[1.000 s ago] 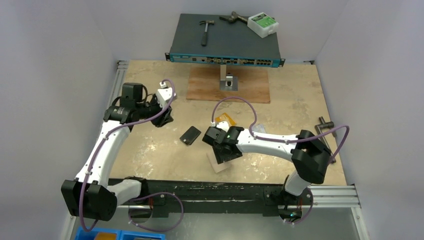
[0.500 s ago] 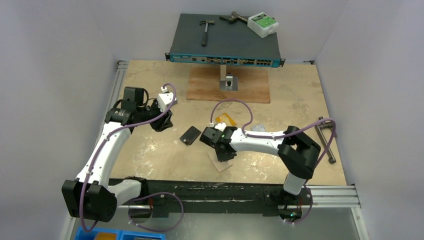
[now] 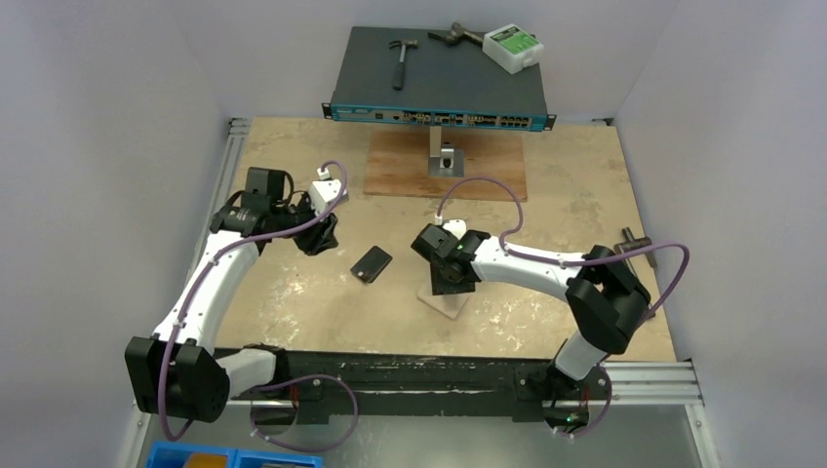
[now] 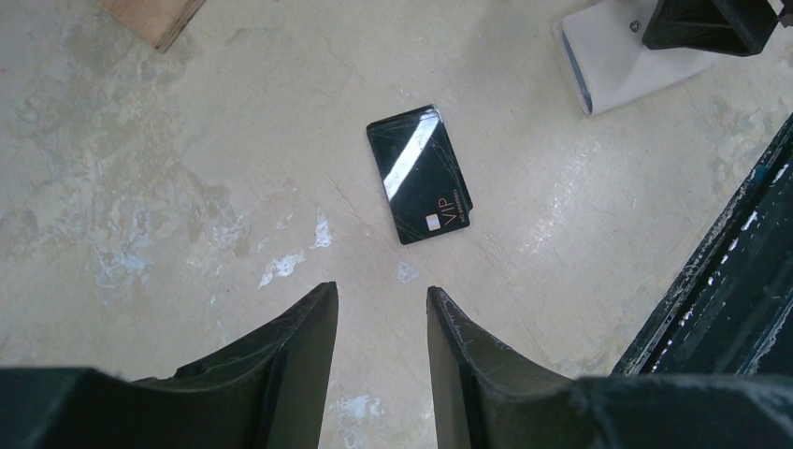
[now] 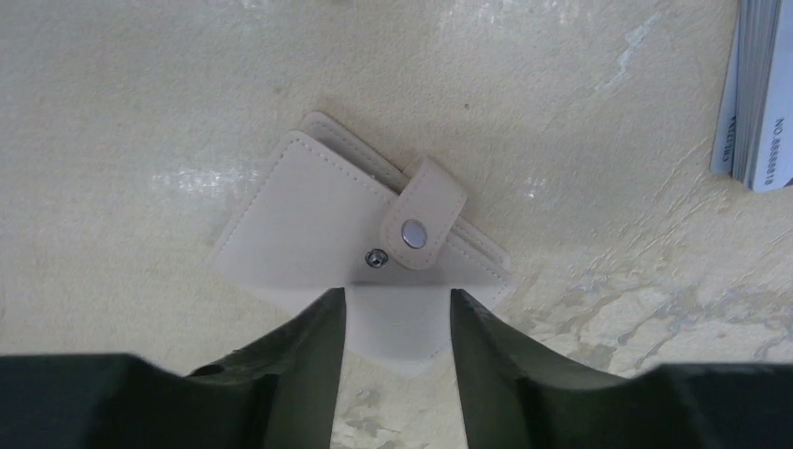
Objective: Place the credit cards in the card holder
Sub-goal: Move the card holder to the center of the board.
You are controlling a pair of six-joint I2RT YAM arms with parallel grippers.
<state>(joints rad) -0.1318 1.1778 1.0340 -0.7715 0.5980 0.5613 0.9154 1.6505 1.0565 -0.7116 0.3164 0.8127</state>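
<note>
Card holder [image 5: 346, 234] lies flat on the table [image 5: 140, 94] with its snap tab undone and its far corner under the right gripper [image 5: 397, 297], whose jaws stand part open, gripping nothing. Left gripper [image 4: 381, 292], jaws part open and empty, has the black cards [image 4: 418, 173] at 12 o'clock. Pinching only the top flap beside the tab and lifting slowly should open the holder without sliding it

One card holder [image 5: 309, 220]; at least two black cards, stacked; grey cards [image 5: 756, 94], perhaps several.
</note>
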